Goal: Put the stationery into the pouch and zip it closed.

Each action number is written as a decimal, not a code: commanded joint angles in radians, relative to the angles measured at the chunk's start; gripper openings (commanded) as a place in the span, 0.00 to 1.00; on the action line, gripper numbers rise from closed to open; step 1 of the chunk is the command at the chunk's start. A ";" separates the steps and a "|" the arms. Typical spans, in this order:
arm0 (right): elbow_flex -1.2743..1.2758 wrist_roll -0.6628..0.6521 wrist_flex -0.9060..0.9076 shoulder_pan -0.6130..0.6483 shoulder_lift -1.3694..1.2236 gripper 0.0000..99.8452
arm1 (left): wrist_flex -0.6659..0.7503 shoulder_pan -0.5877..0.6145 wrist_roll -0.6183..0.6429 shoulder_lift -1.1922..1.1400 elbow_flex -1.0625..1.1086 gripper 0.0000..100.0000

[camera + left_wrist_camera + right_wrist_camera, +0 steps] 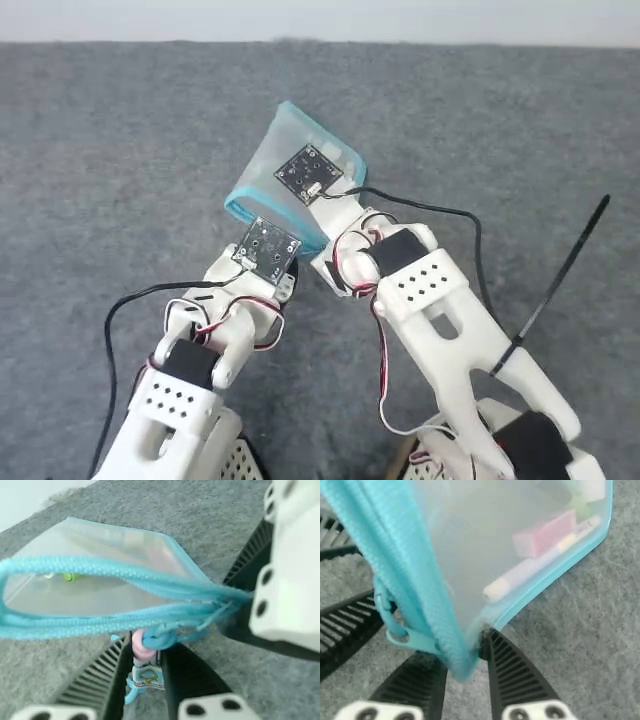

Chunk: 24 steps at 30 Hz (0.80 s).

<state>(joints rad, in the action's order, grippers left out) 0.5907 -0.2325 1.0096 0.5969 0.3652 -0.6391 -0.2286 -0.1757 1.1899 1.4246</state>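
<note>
Pouch: clear, with teal trim, the pouch (pixel 272 162) sat mid-desk just beyond both arms, its near edge caught between the two hands. Whether its far end rested on the desk (pixel 100 150) or hung just off it, I couldn't tell.
Zip: wide open! In the left wrist view the two teal tapes of the zip (pixel 90 567) bowed apart along almost the whole mouth and met only at the end by the right hand.
Pull: the teal pull (pixel 160 637) hung at that closed end, with a pink charm (pixel 141 651) dangling just under it.
Left hand: the left hand (pixel 145 655) was pinched nearly closed, black ribbed fingers (pixel 112 667) on either side of the pull and charm, gripping them. Its fingers also showed in the right wrist view, just beside the pull.
Right hand: the right hand (pixel 465 655) was clamped tight on the pouch corner where the zip ended, with fabric squeezed between its fingers (pixel 512 672).
Contents: through the clear wall, a pink eraser (pixel 545 532) and a pale pen (pixel 530 570) lay against the trimmed edge. There was something green beside them, too blurred to name.
Desk: grey and carpet-like under everything.
</note>
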 commanded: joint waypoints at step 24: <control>0.126 -0.120 -0.073 -0.286 0.031 0.01 | 0.037 0.298 0.018 -0.003 -0.081 0.01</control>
<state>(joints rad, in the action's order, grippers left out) 0.7073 -0.3138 0.9452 0.3989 0.3713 -0.6391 0.0307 -0.1741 1.1884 1.4216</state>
